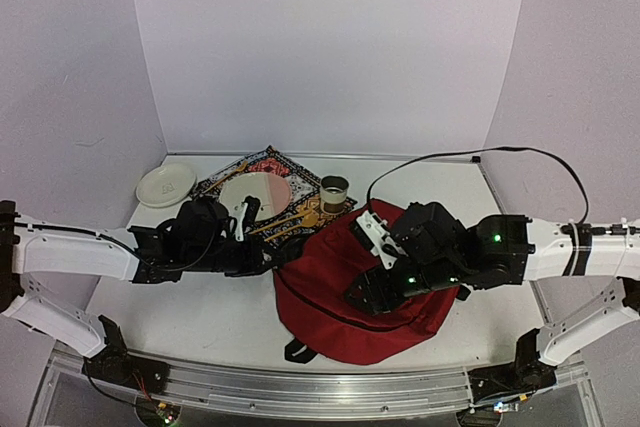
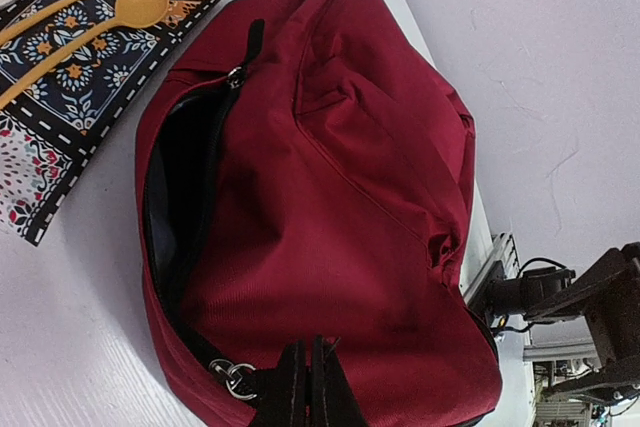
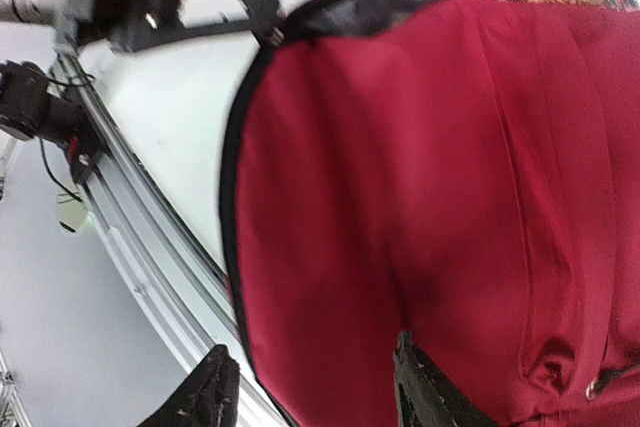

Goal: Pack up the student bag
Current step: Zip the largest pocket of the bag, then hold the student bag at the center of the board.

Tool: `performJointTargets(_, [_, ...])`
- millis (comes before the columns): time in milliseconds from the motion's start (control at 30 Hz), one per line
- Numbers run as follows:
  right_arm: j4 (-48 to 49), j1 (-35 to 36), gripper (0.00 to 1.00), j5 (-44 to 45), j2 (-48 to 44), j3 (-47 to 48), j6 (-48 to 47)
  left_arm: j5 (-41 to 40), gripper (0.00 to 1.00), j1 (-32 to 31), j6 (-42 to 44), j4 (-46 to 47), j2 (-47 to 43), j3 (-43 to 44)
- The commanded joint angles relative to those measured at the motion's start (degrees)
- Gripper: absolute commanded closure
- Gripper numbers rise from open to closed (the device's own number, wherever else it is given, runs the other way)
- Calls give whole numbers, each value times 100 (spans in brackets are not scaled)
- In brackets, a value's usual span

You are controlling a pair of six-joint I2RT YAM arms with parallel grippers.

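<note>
student bag [image 1: 340, 297]: lies on the worktop [image 1: 200, 312], zip part open, just in front of the mat [image 1: 275, 162] | left gripper [image 2: 305, 387]: closed tight at the bag's black edge, beside a metal ring [image 2: 232, 377] | right gripper [image 3: 315, 387]: fingers apart, right over the red cloth | cup [image 1: 334, 192]: at the mat's corner

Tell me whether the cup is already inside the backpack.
No, the cup stands on the patterned mat beside the backpack, outside it.
</note>
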Motion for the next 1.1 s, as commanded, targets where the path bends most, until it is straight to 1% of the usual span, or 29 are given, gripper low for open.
performJointTargets(0, [237,16,44,-98,547,636,-47,17,100,-202,-139,365,-174,416])
performJointTargets(133, [483,16,42,-91,1095,924,98,126,100,-399,-223,507,-143,560])
performJointTargets(333, [1005,16,40,-258,1599,1068,253,228,100,-642,-390,794,-11,610])
performJointTargets(733, [1103,59,42,-227,2106,1186,393,291,100,-684,-510,941,137,731])
performJointTargets(800, [1103,60,48,-229,2138,1157,399,300,100,-684,-506,951,169,760])
performJointTargets(833, [1103,60,54,-233,2137,1128,408,293,100,-684,-500,952,187,772])
performJointTargets(933, [1103,71,84,-245,2052,978,423,218,100,-682,-457,949,197,788])
performJointTargets(1000, [1103,85,100,-261,1952,850,423,113,100,-679,-401,943,194,785])
performJointTargets(1067, [1094,110,100,-294,1804,706,398,-61,100,-656,-296,926,201,778])
